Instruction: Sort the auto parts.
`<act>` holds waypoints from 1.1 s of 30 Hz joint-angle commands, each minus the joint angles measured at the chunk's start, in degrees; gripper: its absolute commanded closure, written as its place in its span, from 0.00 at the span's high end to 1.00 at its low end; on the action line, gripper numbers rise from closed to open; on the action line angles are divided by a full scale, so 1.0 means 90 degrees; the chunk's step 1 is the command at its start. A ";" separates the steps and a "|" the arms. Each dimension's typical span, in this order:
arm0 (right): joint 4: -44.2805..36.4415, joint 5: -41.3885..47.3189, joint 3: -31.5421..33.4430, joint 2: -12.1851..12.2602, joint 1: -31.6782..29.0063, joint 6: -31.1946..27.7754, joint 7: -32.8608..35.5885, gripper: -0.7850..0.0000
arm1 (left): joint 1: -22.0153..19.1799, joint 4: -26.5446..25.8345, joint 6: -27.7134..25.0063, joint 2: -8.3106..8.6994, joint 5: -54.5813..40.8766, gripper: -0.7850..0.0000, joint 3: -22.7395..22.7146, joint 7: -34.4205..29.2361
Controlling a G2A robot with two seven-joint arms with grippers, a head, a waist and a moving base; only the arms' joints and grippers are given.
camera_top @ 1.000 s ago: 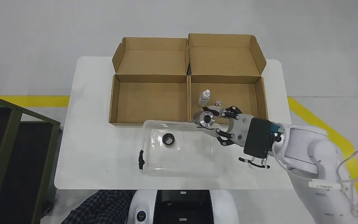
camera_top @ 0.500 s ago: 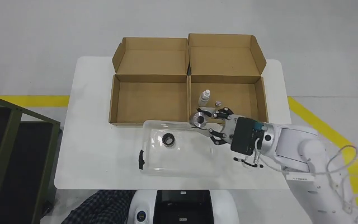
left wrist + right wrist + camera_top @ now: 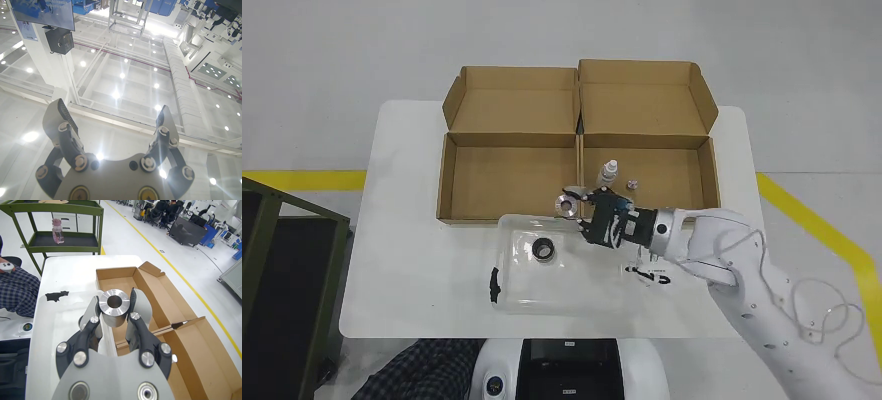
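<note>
step: carry to box | right end effector (image 3: 114, 306) grasping steel bushing (image 3: 113, 312) over near edge of left cardboard box (image 3: 504, 182) | left end effector (image 3: 113, 117) released | next: likely advance inside box, lower, release

No readable text anywhere. Faint print on hanging screen (image 3: 40, 14), pillar poster (image 3: 28, 31), blue panels (image 3: 162, 6), pink bottle (image 3: 57, 232) on green cart (image 3: 51, 207): too small to make out.
</note>
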 commanded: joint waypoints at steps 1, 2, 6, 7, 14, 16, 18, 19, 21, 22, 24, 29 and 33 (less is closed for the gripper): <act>0.0339 0.0069 -0.0197 -0.0065 0.0228 0.0138 0.0027 0.00 | 0.0000 0.0000 0.0000 0.0000 0.0000 1.00 0.0000 0.0000; 0.0515 0.0084 -0.0288 -0.0100 0.0347 0.0209 0.0053 0.00 | 0.0000 0.0000 0.0000 0.0000 0.0000 1.00 0.0000 0.0000; 0.1171 0.0217 -0.0617 -0.0240 0.0737 0.0422 0.0049 0.00 | 0.0000 0.0000 0.0000 0.0000 0.0000 1.00 0.0000 0.0000; 0.1312 0.0225 -0.0692 -0.0274 0.0820 0.0470 0.0038 0.00 | 0.0000 0.0000 0.0000 0.0000 0.0000 1.00 0.0000 0.0000; 0.2028 0.0113 -0.1135 -0.0495 0.1266 0.0878 -0.0050 0.00 | 0.0000 0.0000 0.0000 0.0000 0.0000 1.00 0.0000 0.0000; 0.2172 0.0058 -0.1245 -0.0550 0.1349 0.0978 -0.0030 0.00 | 0.0000 0.0000 0.0000 0.0000 0.0000 1.00 0.0000 0.0000; 0.2307 0.0019 -0.1339 -0.0603 0.1424 0.1067 0.0012 0.00 | 0.0000 0.0000 0.0000 0.0000 0.0000 1.00 0.0000 0.0000; 0.2369 0.0005 -0.1382 -0.0628 0.1459 0.1100 0.0034 0.00 | 0.0000 0.0000 0.0000 0.0000 0.0000 1.00 0.0000 0.0000; 0.2481 -0.0018 -0.1456 -0.0673 0.1515 0.1153 0.0072 0.00 | 0.0000 0.0000 0.0000 0.0000 0.0000 1.00 0.0000 0.0000; 0.2528 -0.0034 -0.1487 -0.0693 0.1536 0.1172 0.0101 0.00 | 0.0000 0.0000 0.0000 0.0000 0.0000 1.00 0.0000 0.0000; 0.2614 -0.0052 -0.1539 -0.0728 0.1571 0.1192 0.0166 0.00 | 0.0000 0.0000 0.0000 0.0000 0.0000 1.00 0.0000 0.0000; 0.2719 -0.0116 -0.1643 -0.0797 0.1629 0.1183 0.0411 0.00 | 0.0000 0.0000 0.0000 0.0000 0.0000 1.00 0.0000 0.0000; 0.2786 -0.0140 -0.1689 -0.0847 0.1655 0.1242 0.0601 0.00 | 0.0000 0.0000 0.0000 0.0000 0.0000 1.00 0.0000 0.0000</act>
